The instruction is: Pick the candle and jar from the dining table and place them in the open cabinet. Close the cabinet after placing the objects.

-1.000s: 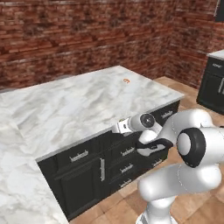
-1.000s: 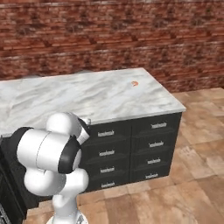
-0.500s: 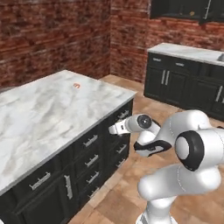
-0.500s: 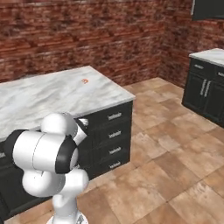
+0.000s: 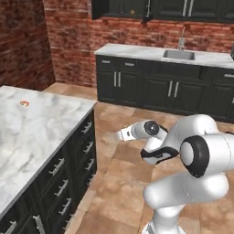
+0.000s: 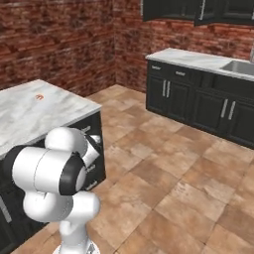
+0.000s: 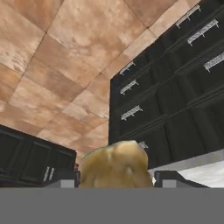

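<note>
A tan lumpy mass, the jar's (image 7: 114, 162) contents seen close up, fills the gap between my two dark fingertips in the hand view, where my gripper (image 7: 116, 180) is shut on it. The arm is folded in front of the base, and my gripper (image 5: 122, 134) points left at mid height beside the dining table (image 5: 41, 132). The tiny candle (image 5: 24, 103) stands on the marble top near its far edge, well away from the gripper, and the candle (image 6: 38, 97) also appears in the right base view. The black upper cabinet (image 5: 121, 8) hangs on the brick wall, its door (image 5: 148, 9) swung out.
Black drawer fronts (image 5: 68, 183) with silver handles line the table's side close to my arm. A counter with a sink (image 5: 179, 55) over black base cabinets (image 5: 160, 91) runs along the far wall. Tiled floor (image 6: 168, 188) lies between them.
Both base views have swung from the table toward the far wall, so the base is moving. The arm keeps its folded pose, and the grip is unchanged.
</note>
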You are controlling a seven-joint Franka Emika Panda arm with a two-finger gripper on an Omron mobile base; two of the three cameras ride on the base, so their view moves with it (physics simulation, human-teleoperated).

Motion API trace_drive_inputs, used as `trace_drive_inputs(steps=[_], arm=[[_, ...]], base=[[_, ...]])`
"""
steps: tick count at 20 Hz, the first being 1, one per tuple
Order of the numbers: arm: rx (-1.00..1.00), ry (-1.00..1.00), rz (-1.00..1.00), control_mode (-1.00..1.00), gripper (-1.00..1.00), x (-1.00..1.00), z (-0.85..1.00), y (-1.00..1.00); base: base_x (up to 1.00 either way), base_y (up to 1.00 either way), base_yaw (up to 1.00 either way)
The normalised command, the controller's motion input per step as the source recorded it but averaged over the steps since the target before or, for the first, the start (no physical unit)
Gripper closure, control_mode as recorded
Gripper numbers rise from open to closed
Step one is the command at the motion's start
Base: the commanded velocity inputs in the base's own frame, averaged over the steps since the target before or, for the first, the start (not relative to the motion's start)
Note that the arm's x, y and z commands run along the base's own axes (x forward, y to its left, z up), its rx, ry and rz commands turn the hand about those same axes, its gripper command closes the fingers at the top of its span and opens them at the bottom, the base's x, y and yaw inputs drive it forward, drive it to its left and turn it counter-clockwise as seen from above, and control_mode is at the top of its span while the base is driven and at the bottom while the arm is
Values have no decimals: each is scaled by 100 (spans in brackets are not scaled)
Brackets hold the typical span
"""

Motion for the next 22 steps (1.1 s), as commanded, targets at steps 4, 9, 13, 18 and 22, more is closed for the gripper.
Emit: trace_drive_inputs(steps=[4, 9, 13, 18, 22], arm=[[0, 0, 0, 100, 100, 0, 0, 0], [0, 0, 0, 100, 100, 0, 0, 0], [0, 0, 0, 100, 100, 0, 0, 0], [0, 0, 0, 100, 100, 0, 0, 0], [0, 0, 0, 100, 100, 0, 0, 0]], base=[[73, -1, -44], [100, -6, -39], [100, 0, -34], [100, 2, -30], [100, 20, -25]])
